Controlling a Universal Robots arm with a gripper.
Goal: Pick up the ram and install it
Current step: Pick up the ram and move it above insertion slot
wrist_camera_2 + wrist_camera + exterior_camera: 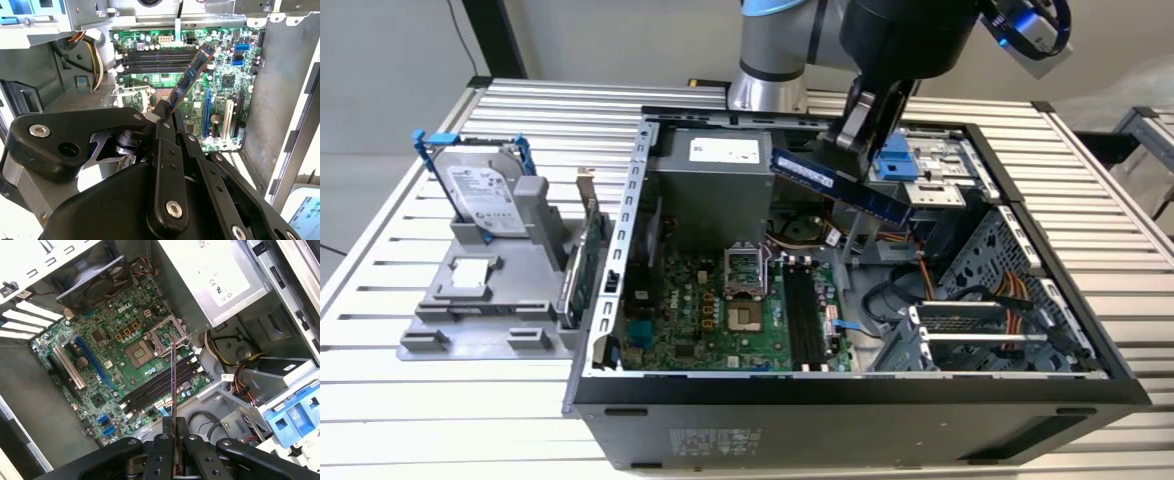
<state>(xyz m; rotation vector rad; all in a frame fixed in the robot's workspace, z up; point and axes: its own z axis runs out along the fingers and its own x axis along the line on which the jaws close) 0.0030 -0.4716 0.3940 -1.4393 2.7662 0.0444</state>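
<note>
My gripper (850,140) is shut on the ram (841,185), a long blue stick that hangs tilted above the open computer case (854,400), over the back right of the motherboard (707,320). In the second wrist view the ram (192,75) sticks out from the gripper (167,112) toward the board. In the first wrist view the ram (173,385) shows edge-on, rising from the gripper (175,427) across the dark memory slots (155,387). The slots (803,315) lie well below the ram, which does not touch them.
A silver hard drive in a blue frame (487,195) and a green card (594,260) stand on a grey holder (480,300) at the exterior view's left. Inside the case are the power supply (714,180), a blue drive bracket (897,160), cables (987,290) and the processor socket (744,270).
</note>
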